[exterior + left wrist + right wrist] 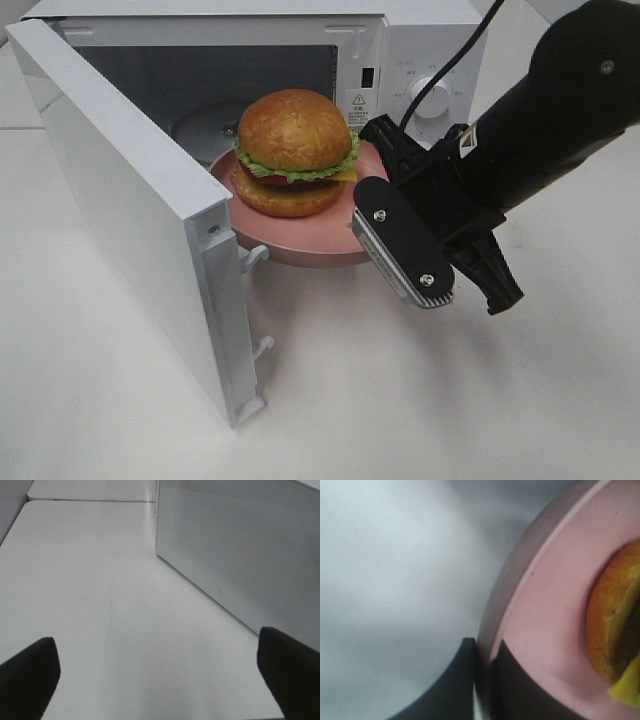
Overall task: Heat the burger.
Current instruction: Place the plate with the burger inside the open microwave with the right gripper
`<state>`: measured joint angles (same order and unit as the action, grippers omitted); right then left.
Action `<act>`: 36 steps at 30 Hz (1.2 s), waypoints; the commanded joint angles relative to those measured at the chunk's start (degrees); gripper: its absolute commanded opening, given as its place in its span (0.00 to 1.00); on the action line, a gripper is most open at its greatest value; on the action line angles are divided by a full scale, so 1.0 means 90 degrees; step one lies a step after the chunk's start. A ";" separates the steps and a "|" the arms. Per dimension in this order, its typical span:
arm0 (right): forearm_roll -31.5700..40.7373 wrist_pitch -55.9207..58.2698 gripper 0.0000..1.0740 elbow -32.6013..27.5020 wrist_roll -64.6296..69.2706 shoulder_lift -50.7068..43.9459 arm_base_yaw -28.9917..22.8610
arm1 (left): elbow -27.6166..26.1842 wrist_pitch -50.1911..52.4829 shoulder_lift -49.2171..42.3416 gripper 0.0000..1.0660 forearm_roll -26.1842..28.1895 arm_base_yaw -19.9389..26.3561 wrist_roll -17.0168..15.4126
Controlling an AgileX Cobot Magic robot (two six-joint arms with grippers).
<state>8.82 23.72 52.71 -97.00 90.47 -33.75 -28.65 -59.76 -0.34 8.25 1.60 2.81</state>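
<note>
My right pincer (482,680) is clamped on the rim of the round pink plate (310,238) carrying the glossy golden-bun burger (295,150) at the white microwave's (430,40) open mouth, my left pincer (157,675) hangs apart, and I judge that sliding it in, closing up and starting are left to do.

wide-apart left tool (160,676) above white table (100,580) beside microwave door (250,555)

1. A white microwave (425,50) stands on the white counter (450,400), with its door (120,190) swung wide open on the left of the high view.
2. A pink plate (310,237) sits at the oven's mouth, its front rim jutting past the opening.
3. Behind it, the turntable (200,125) lies inside the cavity.
4. A round knob (432,97) sits on the right-hand panel, with a warning sticker (358,100) beside it.
</note>
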 commanded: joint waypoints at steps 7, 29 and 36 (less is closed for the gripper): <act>0.0006 -0.0057 0.00 0.0726 0.0019 0.0446 0.0006 | 0.0019 0.0045 -0.0045 0.94 0.0045 0.0006 -0.0032; -0.0306 0.0229 0.00 0.2152 0.0350 0.1477 0.0006 | 0.0019 0.0045 -0.0045 0.94 0.0045 0.0006 -0.0032; -0.0325 0.0286 0.00 0.2553 0.0484 0.1783 -0.0013 | 0.0019 0.0045 -0.0045 0.94 0.0045 0.0006 -0.0032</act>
<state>6.42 29.45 74.48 -94.65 107.26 -34.32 -28.65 -59.76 -0.34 8.25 1.60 2.81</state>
